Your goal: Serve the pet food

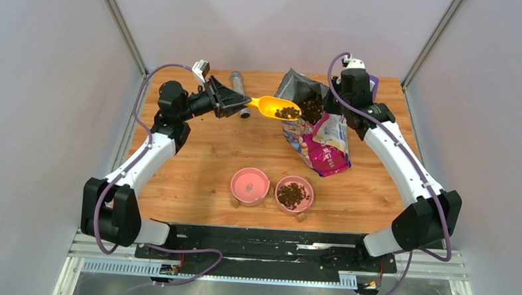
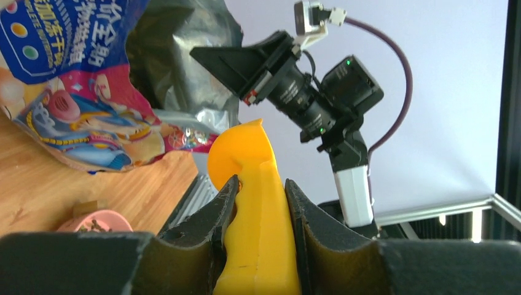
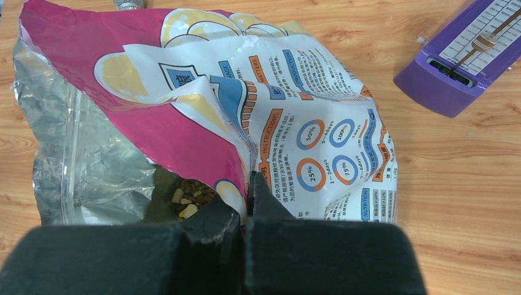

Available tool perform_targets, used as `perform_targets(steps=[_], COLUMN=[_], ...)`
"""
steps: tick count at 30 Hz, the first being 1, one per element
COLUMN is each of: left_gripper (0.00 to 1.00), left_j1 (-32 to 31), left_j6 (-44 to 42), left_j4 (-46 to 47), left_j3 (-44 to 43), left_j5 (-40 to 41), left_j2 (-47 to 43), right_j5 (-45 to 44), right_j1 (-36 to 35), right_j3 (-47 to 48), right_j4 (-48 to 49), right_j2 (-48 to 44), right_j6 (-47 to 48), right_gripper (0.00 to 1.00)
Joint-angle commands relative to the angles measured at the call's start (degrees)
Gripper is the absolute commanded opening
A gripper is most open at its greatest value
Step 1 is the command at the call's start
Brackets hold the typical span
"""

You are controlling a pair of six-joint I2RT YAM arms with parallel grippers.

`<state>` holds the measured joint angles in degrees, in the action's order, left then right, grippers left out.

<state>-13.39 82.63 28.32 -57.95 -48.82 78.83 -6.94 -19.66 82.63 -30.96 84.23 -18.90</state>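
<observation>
My left gripper is shut on the handle of a yellow scoop. The scoop hangs above the table just left of the bag's mouth, and its bowl carries pet food, dark brown kibble. The purple-pink bag stands open at the back right. My right gripper is shut on the bag's rim and holds it up. More kibble shows inside the bag. Near the front stand two pink bowls: the left bowl is almost bare, and the right bowl holds kibble.
A grey metal cylinder lies at the back behind the scoop. A purple device sits on the table to the right of the bag. Pale walls and metal posts close in the wooden table.
</observation>
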Motion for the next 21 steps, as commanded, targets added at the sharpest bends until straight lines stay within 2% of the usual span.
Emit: perform_targets(steps=[1, 4, 8, 15, 21], left_gripper=[0.00, 0.00, 0.00, 0.00, 0.00], left_j1=[0.29, 0.21, 0.17, -0.86, -6.66], left_j6=[-2.21, -5.73, -12.99, -19.76, -24.78], left_j4=[1.49, -1.65, -11.20, -16.18, -17.76], left_j3=[2.37, 4.62, 8.27, 14.94, 17.34], left_j5=[-5.44, -7.46, -8.12, -8.18, -5.67], left_j2=[-4.33, -6.92, -10.58, -12.64, -9.43], right_j5=[-0.32, -0.22, -0.09, -0.06, 0.22], right_j1=[0.41, 0.41, 0.42, 0.49, 0.50], right_j3=[2.90, 3.21, 3.43, 2.89, 2.13], right_j4=[-1.67, -2.04, -2.09, -2.22, -2.44], right_j2=[-0.90, -0.57, 0.00, 0.18, -0.40], right_j6=[1.26, 1.73, 1.92, 1.87, 1.49], right_gripper=[0.00, 0.00, 0.00, 0.00, 0.00])
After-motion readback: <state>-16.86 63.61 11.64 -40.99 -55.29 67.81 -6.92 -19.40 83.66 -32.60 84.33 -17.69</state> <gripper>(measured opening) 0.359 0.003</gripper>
